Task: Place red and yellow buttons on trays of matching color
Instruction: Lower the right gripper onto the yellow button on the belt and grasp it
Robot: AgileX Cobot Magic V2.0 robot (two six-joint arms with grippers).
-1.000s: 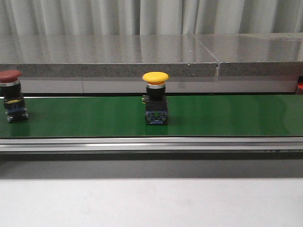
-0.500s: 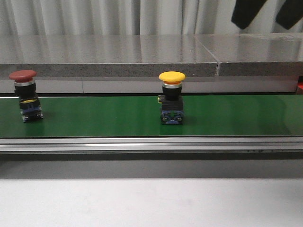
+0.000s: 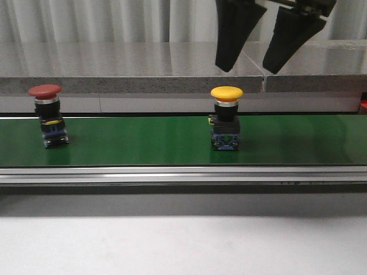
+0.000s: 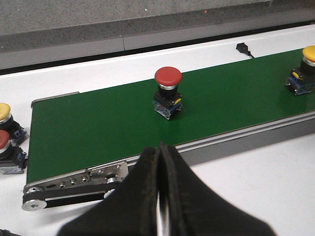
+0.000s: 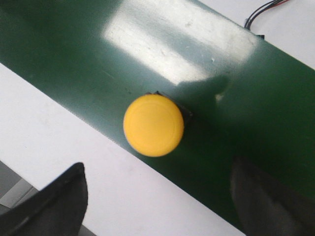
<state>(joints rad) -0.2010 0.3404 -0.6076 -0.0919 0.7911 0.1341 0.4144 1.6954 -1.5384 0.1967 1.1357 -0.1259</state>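
Both buttons have shifted along the green belt (image 3: 143, 140) vs a sec ago, drifting toward the robot's right, so the belt is running. The yellow button (image 3: 226, 125) now stands upright about mid-belt; the red button (image 3: 49, 123) is well apart from it, further toward the left end, also upright.

Bigger change: the right tool (image 3: 255, 60) has dropped into the front view and now hangs above the yellow button, a bit to its right, jaws spread wide, nothing held. In the right wrist view the yellow cap (image 5: 153, 125) sits roughly between the two fingers (image 5: 59, 206), w/ clear gaps either side, no contact yet.

Left tool (image 4: 160, 172) is pinched narrow, empty, parked over the white table (image 4: 256, 177) on the near side of the belt, red button beyond it.

Meaning: likely a moving-target pickup of the yellow button. It's drifting toward the tool, so descent probably needs timing w/ belt speed. No trays visible in any view, so placement side can't be judged. Nothing sorted yet.
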